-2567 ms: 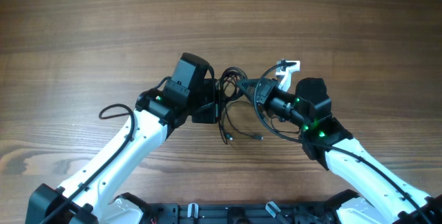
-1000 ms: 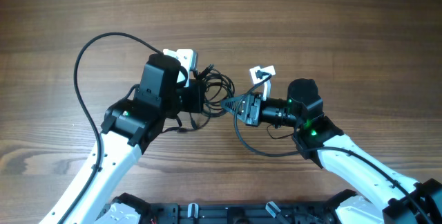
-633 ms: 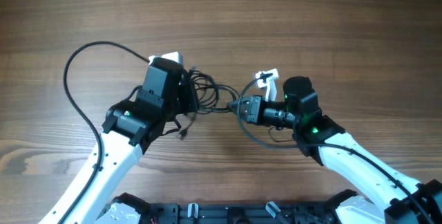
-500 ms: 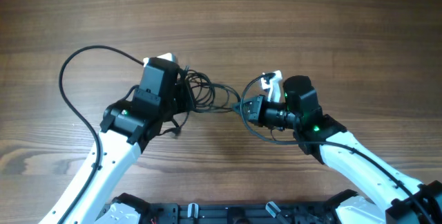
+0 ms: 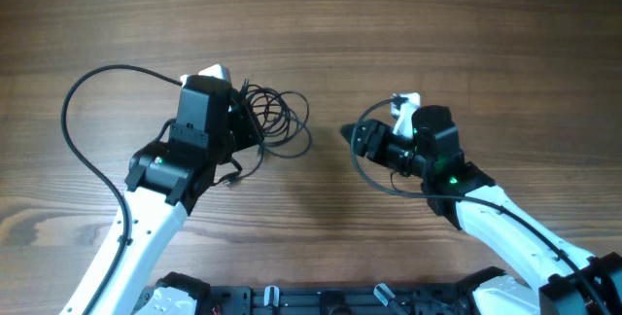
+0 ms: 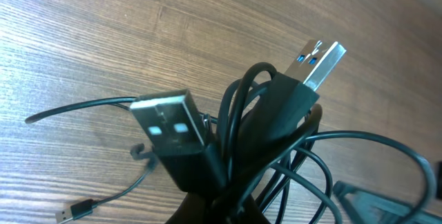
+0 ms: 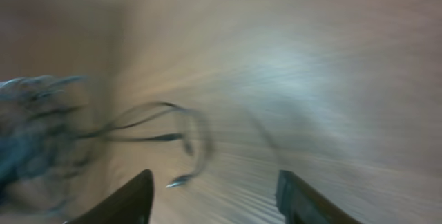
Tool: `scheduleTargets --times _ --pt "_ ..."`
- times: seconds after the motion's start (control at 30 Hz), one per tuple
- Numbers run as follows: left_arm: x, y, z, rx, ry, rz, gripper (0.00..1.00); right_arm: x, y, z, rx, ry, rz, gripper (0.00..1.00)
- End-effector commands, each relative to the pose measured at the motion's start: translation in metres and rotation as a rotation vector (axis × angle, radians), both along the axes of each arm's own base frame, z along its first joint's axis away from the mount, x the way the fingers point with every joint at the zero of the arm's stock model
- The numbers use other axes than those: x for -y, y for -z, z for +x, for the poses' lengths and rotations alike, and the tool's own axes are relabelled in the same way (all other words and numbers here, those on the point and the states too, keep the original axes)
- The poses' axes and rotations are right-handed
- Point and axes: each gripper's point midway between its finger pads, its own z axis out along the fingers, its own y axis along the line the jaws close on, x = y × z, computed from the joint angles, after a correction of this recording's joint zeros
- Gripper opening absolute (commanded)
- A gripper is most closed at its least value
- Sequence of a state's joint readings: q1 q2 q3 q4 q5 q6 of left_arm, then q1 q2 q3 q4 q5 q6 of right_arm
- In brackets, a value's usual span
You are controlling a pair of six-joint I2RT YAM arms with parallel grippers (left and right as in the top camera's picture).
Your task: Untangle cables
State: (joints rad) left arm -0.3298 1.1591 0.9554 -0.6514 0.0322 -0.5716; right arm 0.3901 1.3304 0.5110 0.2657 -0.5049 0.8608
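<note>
Bunched cables (image 6: pixel 255 148) (two USB plugs up)

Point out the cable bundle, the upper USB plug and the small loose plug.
cable bundle (image 5: pixel 260 113), overhead view, on its coiled loops.
upper USB plug (image 6: pixel 323 59), left wrist view, on its metal shell.
small plug (image 6: pixel 71 213), left wrist view, on its tip.

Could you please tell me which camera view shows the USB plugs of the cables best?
Left wrist: both USB plugs fill the frame, sharp. Overhead shows the cables only as loops, no plugs discernible. Right wrist is blurred.
</note>
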Motion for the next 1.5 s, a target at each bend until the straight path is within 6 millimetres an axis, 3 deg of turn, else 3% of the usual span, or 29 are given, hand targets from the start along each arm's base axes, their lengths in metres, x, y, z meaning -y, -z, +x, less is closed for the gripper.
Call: scheduleTargets --times 0.0,0.17,0.33,0.53,0.7,0.93,1.07,1.2,1.37,1.47 --pt "0.003 -0.007 0.001 0.02 0.024 -0.008 0.04 -0.026 -0.033 -0.015 0.15 -0.215 0.097 0.71" --pt "0.015 -0.005 -0.003 0.013 0.064 -0.006 0.04 -0.03 -0.072 -0.001 0.34 -0.215 0.148 0.84" --pt "0.031 -0.006 -0.007 0.031 0.137 0.008 0.04 -0.033 -0.083 0.012 0.403 -0.226 0.061 0.85" --pt "0.039 -0.011 -0.005 0.058 0.156 -0.002 0.04 -0.033 -0.063 0.016 0.356 -0.243 -0.169 0.8" --pt "0.04 -0.013 -0.003 0.072 0.156 -0.007 0.04 -0.043 -0.047 0.005 0.341 -0.25 -0.275 0.8" --pt "0.048 -0.014 -0.006 0.063 0.188 -0.041 0.04 -0.002 -0.007 0.016 0.21 -0.019 -0.53 0.78" --pt "0.06 -0.016 -0.014 0.042 0.247 -0.1 0.04 0.011 0.001 0.025 0.145 0.105 -0.529 0.76" --pt "0.068 -0.017 -0.019 0.028 0.282 -0.135 0.04 -0.012 -0.001 0.015 0.13 0.002 -0.433 0.76" --pt "0.068 -0.017 -0.019 0.028 0.284 -0.139 0.04 -0.01 0.005 0.007 0.092 -0.025 -0.443 0.77" --pt "0.06 -0.014 -0.016 0.03 0.248 -0.099 0.04 -0.018 -0.006 -0.004 0.092 -0.077 -0.39 0.81"
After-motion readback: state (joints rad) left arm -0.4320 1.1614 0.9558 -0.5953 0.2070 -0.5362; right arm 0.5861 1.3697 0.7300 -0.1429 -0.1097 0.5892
